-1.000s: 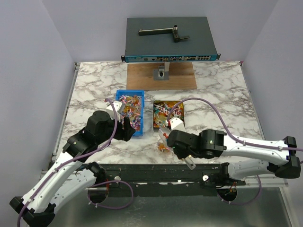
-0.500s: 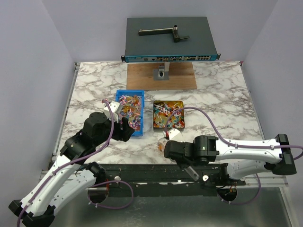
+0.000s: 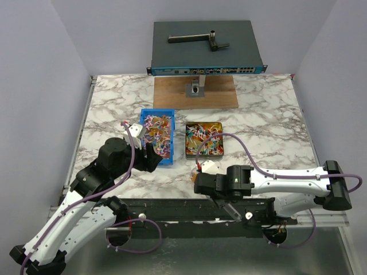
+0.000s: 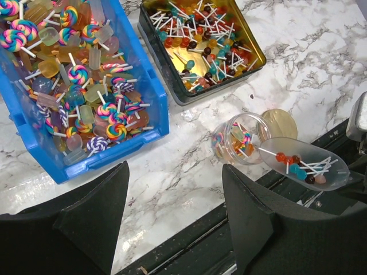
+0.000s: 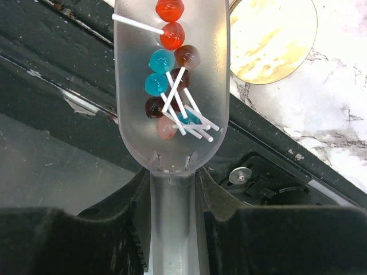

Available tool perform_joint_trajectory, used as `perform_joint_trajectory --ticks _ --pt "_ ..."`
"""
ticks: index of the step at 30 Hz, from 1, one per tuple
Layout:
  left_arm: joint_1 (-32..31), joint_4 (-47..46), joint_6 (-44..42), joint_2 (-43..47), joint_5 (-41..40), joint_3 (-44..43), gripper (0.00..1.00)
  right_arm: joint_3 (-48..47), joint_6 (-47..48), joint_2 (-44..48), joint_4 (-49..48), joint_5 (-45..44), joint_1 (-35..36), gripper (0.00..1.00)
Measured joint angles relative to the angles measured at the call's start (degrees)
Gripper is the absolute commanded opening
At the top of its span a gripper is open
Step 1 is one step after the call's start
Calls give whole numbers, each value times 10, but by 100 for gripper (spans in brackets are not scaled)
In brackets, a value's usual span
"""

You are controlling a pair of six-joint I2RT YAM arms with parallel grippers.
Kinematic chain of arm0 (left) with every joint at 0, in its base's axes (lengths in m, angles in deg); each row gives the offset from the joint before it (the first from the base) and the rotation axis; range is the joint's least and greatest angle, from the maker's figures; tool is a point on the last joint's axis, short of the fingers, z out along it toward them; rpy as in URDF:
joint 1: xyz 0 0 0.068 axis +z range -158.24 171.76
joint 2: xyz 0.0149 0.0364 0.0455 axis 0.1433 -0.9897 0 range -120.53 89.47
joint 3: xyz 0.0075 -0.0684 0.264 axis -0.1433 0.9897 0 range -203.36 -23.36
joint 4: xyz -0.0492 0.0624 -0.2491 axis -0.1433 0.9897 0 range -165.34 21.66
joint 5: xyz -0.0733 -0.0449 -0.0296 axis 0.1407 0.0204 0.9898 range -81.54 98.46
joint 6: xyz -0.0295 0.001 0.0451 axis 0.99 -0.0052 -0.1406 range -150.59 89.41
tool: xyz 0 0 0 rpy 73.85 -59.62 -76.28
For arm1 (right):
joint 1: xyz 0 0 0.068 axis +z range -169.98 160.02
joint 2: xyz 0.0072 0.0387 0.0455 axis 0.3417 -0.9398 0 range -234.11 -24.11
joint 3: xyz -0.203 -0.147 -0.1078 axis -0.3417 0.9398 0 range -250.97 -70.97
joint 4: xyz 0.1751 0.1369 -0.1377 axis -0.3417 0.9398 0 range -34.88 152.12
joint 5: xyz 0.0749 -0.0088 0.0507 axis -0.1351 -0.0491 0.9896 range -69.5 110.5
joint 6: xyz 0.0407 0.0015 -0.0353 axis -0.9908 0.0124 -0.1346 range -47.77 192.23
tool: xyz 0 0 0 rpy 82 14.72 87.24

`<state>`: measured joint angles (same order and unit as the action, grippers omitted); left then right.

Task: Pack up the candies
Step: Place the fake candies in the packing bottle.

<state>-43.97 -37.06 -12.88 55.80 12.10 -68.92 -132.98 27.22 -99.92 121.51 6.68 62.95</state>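
On the bench, before the blue bin and the gold tin full of candies, a small clear jar is waiting near the front edge, its lid just beside it. The left fingers are hanging spread and empty near the bin. The right fingers are pinching the handle of a clear scoop, whose tip is meeting the jar's rim. A few candies are lying in its bowl, so I think the handle should be rising slowly, with the tip right over the mouth, or the sticks may be catching and spilling.
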Motion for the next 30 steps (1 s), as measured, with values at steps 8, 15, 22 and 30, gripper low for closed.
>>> perform_joint_trajectory --ticks 8,15,22,30 --pt "0 0 0 7 4 0 68 -35 3 -25 16 14 -3 1" --pt "0 0 0 12 11 0 68 -55 19 -42 34 31 -33 1" --pt "0 0 0 17 15 0 68 -69 40 -59 43 48 -63 1" --pt "0 0 0 19 15 0 68 -76 60 -67 58 66 -88 1"
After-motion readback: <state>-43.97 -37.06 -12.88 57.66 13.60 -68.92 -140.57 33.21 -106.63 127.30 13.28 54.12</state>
